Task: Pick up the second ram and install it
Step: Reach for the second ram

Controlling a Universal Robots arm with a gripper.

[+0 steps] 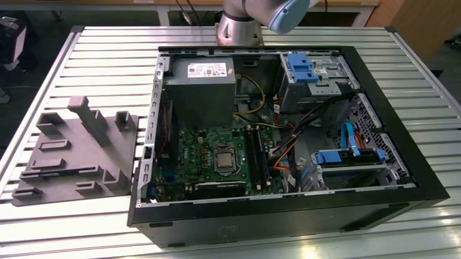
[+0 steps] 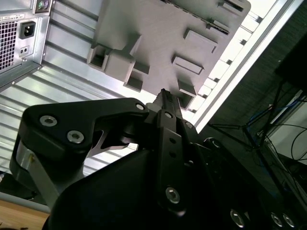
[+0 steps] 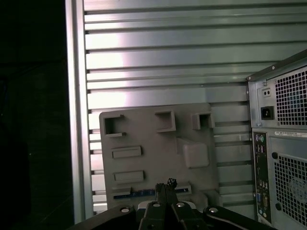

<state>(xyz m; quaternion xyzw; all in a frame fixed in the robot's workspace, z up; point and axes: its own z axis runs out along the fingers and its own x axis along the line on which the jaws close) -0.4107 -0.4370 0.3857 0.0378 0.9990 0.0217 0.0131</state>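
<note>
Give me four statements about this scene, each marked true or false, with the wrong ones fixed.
1. The grey tray lies on the table, at the exterior view's left of the computer case. True.
2. The case is closed. False: it is open and the motherboard shows.
3. In the first wrist view the gripper hangs over the tray. True.
4. The gripper holds the second ram. False: it is shut and empty; what looks like the second ram lies in the tray.
</note>
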